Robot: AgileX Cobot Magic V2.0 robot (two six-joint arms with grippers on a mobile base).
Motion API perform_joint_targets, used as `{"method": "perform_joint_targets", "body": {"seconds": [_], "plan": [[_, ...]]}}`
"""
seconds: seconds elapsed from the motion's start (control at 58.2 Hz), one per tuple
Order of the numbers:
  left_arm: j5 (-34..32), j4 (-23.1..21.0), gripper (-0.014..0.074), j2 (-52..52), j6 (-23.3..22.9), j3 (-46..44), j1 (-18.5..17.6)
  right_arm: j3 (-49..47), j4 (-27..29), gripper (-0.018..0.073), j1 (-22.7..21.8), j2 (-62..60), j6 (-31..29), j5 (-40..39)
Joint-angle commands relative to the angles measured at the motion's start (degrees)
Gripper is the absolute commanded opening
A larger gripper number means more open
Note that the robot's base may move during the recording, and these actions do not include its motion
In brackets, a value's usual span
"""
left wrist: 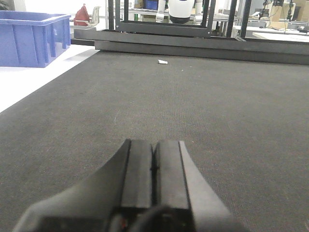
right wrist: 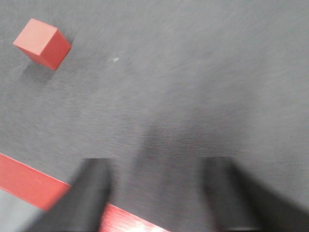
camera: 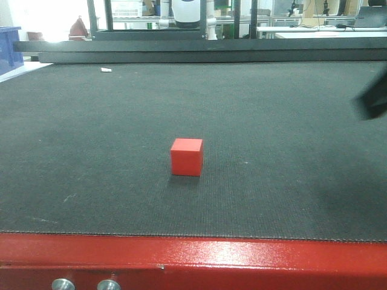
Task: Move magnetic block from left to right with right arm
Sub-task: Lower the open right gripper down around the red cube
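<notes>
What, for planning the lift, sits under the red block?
The red block rests flat on the dark mat; nothing else shows around its base. Its underside and the mat patch beneath are covered, so unseen.

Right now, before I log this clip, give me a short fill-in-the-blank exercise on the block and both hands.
1. The magnetic block is coloured ____.
2. The left hand is ____, its fingers pressed together on nothing.
3. The right hand is ____, with nothing between its fingers.
4. In the right wrist view, the magnetic block sits toward the upper ____ corner, apart from the right hand.

Missing words: red; shut; open; left
</notes>
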Motion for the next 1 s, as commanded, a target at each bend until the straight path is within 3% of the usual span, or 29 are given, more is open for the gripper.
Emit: {"method": "perform_joint_targets", "body": {"seconds": [0.0,0.12,0.24,0.343,0.652,0.979], "plan": [[-4.8,-0.1,-0.0126,-0.5,-0.4,0.5,-0.4,-4.6,-4.2,0.0634,3.3,4.1,9.7,-3.0],[-4.8,-0.1,-0.0126,-0.5,-0.4,0.5,-0.4,-10.1,-5.5,0.0634,6.6,11.0,19.2,-1.6],[-4.8,-0.1,-0.0126,-0.5,-0.4,0.5,-0.4,-16.1,-5.5,0.0633,9.6,16.5,24.2,1.3],[-4.8,-0.1,-0.0126,-0.5,-0.4,0.5,-0.4,-23.1,-5.4,0.0633,11.6,21.8,24.9,7.6],[-4.8,-0.1,-0.0126,-0.5,-0.4,0.5,-0.4,-42.9,-4.6,0.0633,12.1,36.6,24.9,26.8],[-4.8,-0.1,-0.0126,-0.5,-0.4,0.5,-0.4,-60.1,-3.4,0.0633,12.3,49.3,31.0,33.5]]}}
